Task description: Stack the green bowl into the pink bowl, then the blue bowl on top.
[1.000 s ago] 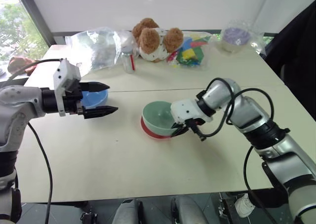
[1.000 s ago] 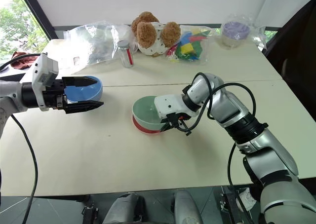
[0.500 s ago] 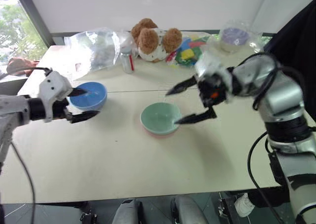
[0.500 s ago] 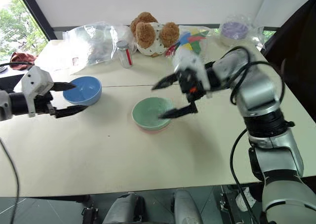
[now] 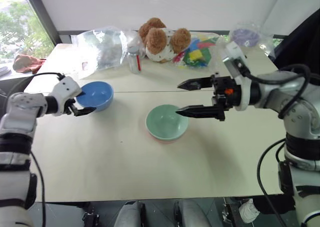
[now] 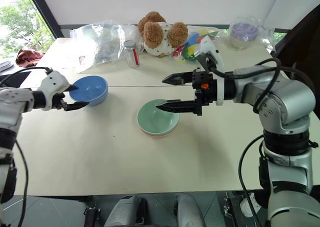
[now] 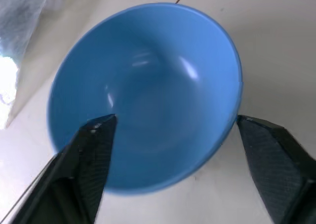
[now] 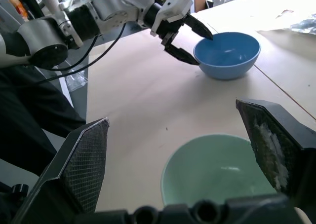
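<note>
Your inventory, largest first: the beige table (image 5: 125, 177) carries everything listed. At its far edge, a crumpled clear plastic bag (image 5: 102, 47) lies left of the brown teddy bear (image 5: 162, 37), with a second clear bag of coloured blocks (image 5: 197, 54) just right of the bear; what the first bag holds you cannot tell. At the far right corner you have a purplish bowl in clear wrap (image 5: 245, 36). A small clear bottle (image 5: 134, 62) with a red item inside stands upright in front of the first bag. Near the table's middle, the green bowl (image 5: 166, 121) sits nested in the pink bowl (image 5: 161, 138), of which only a thin salmon sliver shows under the green rim; the green bowl is empty. The blue bowl (image 7: 148, 91) stands apart to the left, upright on the table and empty. Your left gripper (image 5: 80, 103) straddles the blue bowl's near-left rim, one finger inside and one outside, jaws partly apart and not visibly clamped on it. Your right gripper (image 5: 192, 98) hangs above and just right of the green bowl, fingers spread wide, gripping nothing.
</note>
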Robot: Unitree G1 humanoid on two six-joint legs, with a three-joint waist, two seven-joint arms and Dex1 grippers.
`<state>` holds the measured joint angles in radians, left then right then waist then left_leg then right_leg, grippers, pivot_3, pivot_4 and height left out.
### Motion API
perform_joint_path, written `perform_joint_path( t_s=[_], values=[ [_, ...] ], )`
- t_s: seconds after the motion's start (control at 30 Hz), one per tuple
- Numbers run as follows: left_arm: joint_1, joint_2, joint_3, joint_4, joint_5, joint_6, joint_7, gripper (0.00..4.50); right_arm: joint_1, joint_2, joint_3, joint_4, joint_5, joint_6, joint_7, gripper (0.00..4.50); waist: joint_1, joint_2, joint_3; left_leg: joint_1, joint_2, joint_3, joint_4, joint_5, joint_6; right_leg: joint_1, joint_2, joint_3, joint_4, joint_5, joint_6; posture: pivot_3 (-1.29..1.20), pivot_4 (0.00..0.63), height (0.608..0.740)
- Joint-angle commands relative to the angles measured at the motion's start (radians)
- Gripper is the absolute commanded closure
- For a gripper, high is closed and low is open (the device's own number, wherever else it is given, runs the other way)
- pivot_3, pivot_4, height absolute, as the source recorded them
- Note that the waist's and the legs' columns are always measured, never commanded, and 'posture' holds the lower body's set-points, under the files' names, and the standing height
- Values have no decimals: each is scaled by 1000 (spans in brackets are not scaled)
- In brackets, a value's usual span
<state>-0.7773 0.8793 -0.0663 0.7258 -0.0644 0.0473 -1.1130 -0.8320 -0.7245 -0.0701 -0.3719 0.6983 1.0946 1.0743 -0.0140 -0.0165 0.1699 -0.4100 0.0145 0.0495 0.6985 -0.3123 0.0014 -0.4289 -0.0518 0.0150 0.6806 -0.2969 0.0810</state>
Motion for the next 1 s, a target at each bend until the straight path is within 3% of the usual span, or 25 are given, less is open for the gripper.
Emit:
perform_joint_path(
  t_s=[0.03, 0.17, 0.4, 0.6, 0.8, 1.0],
  values=[
    [-53, 7, -14, 64, 20, -48, -89, 2429, 0, -27, -53, -35, 35, -6, -46, 0, -6, 0, 0, 0, 0, 0, 0, 0, 0, 0, 0, 0, 0, 0, 0, 0, 150, 740],
    [-104, -5, -34, 121, 26, -56, -184, 4465, 8, -49, -60, -36, 53, -18, -71, 0, -4, 0, 0, 0, 2, 0, 0, 0, 0, -1, 2, 0, 0, 0, 0, 0, 150, 740],
    [-211, -43, -48, 142, 39, -93, -279, 4465, 20, -82, -58, -35, 65, -47, -93, 0, 5, 0, 0, 0, 1, 0, 1, 0, 0, 0, 1, 0, 0, 0, 0, 0, 150, 740],
    [-338, -124, -51, -59, -58, 10, -461, 4465, 33, -131, -63, -14, 49, -82, -95, 0, 4, -1, 1, -1, 0, 0, 1, 0, 0, 0, 1, 0, 0, 0, 0, 0, 150, 740],
    [-365, -100, -262, -350, -277, 75, -501, 4465, 115, -234, -97, -16, 33, -108, -88, 0, -3, -1, 1, -1, 1, 0, 0, -1, 1, 0, 2, 2, 0, 0, 0, 0, 150, 740],
    [-398, -64, -478, -453, -419, 17, -501, 4465, 270, -324, -175, -81, 33, -108, -110, 0, -2, -1, 1, 1, 2, 0, 0, 0, 1, 0, 3, 3, 0, 0, 0, 0, 150, 740]
  ],
)
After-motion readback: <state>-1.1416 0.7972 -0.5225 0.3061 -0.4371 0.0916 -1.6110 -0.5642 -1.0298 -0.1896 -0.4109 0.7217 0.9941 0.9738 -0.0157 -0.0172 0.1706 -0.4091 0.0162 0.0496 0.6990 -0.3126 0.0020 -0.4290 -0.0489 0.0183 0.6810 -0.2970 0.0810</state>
